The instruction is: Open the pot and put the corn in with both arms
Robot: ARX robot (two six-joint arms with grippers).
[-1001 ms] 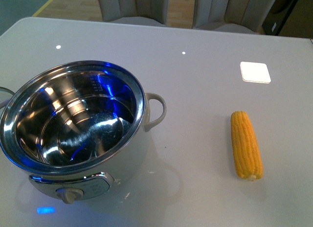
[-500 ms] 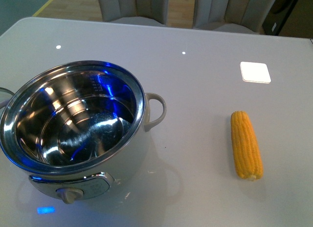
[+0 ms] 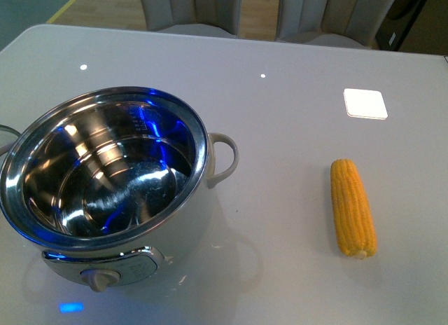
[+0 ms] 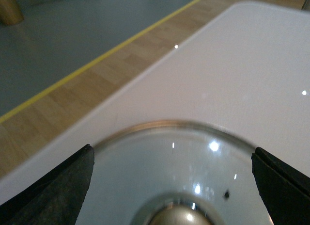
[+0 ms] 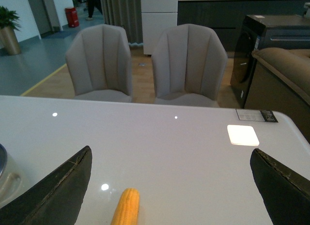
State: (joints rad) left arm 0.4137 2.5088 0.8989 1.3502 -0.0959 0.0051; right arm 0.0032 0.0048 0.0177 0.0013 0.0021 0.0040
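Looking at the pot [image 3: 192,227], low on the left of the front view, you can see it has no lid on and only shiny steel inside. So the opening looks done, and the corn step is the one in hand.

The corn [image 3: 352,207] lies flat on the table [image 3: 280,129], low on the right, well apart from the pot. In the right wrist view the right gripper [image 5: 169,152] has its fingers spread wide and holds nothing. The corn's end peeks in at the bottom edge.

I think the next move is to go down, pinch the corn across its middle, lift it and carry it over the pot's rim. It is round, so it may roll.

The left gripper [image 4: 172,152] has its fingers spread wide too, over a glass lid [image 4: 145,167] lying on the table.

Nothing lies between corn and pot. Farther back are a white square [image 3: 365,103] and two chairs [image 5: 101,60].
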